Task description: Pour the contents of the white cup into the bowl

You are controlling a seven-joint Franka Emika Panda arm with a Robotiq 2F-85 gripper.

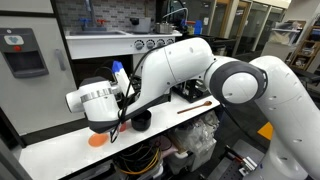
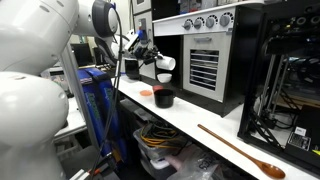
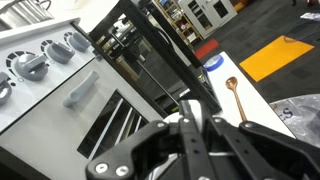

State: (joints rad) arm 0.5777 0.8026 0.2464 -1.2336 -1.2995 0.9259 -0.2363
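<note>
The Panda arm [image 1: 230,80] fills the middle of an exterior view and bends down to the lower left of the frame. A countertop oven [image 2: 205,55] stands at the back of the white table [image 2: 200,130], and a wooden spoon [image 2: 240,150] lies toward the lower right.

Left of centre, the black bowl [image 2: 163,97] rests on the table with a salmon-red cup [image 2: 148,91] just beside it. The white cup [image 2: 166,63] is in the air above a small white bowl, tipped on its side. The fingers [image 3: 188,130] look clamped on it, though the wrist view shows mostly their dark links drawn close together, with only parts of the cup.

The pour seems to be under way or close to its end; no contents can be made out. The next move likely calls for holding the rim over the white bowl until it is empty, then rolling the wrist level.
</note>
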